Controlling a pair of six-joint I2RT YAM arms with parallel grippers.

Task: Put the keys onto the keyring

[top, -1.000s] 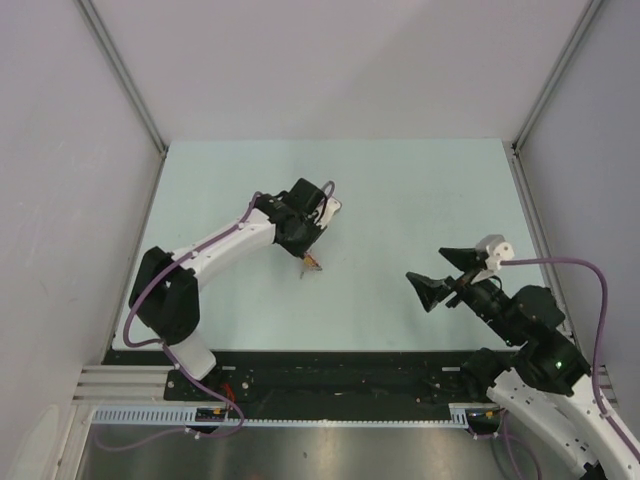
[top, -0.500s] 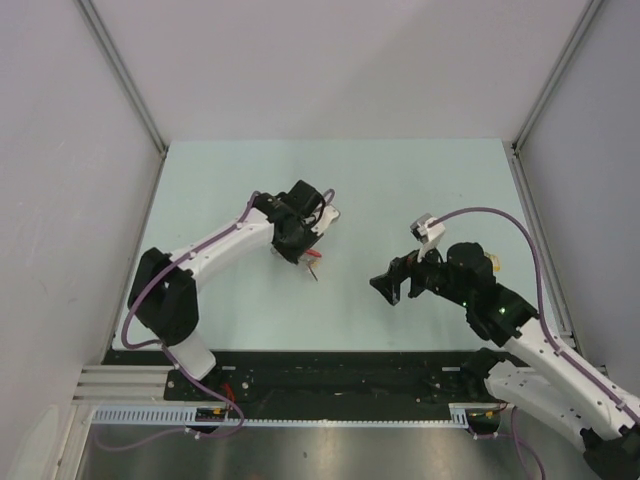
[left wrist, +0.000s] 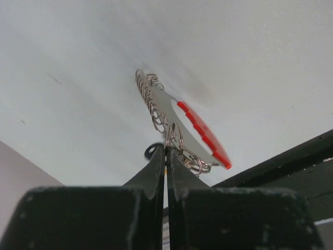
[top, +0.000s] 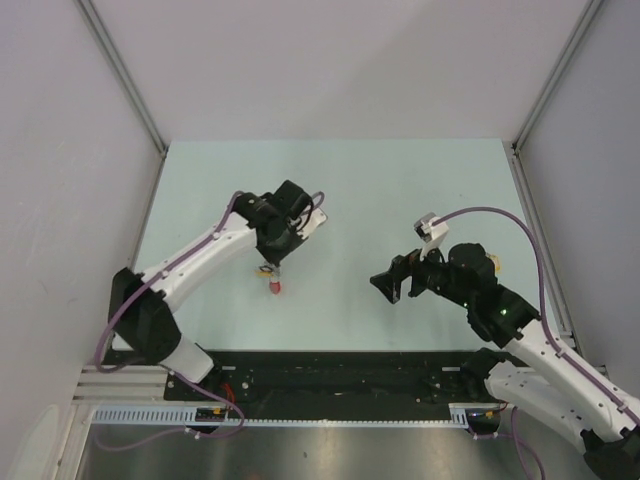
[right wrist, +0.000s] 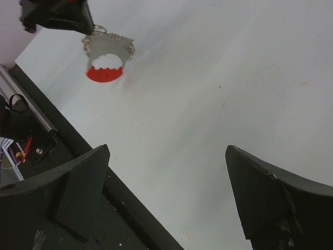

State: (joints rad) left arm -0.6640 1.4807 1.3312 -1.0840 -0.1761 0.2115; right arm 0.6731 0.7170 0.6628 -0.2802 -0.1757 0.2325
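Note:
My left gripper [top: 268,268] is shut on the keyring [top: 275,287], which hangs from its tips just over the table. In the left wrist view the fingertips [left wrist: 158,161] pinch a thin silver ring, and the grey strap [left wrist: 174,112] with its red curved band [left wrist: 204,134] sticks out beyond them, edged with several small wire rings. The right wrist view shows the keyring [right wrist: 106,58] at top left under the left gripper [right wrist: 58,13]. My right gripper [top: 386,285] is open and empty [right wrist: 167,151], to the right of it. No key shows clearly.
The pale table [top: 400,190] is walled by white panels at the back and sides. A black rail with cables [top: 330,375] runs along the near edge and also shows in the right wrist view [right wrist: 62,151].
The left arm has swung left and nearer with the keyring in its grip. The right arm swung in toward the table's middle.

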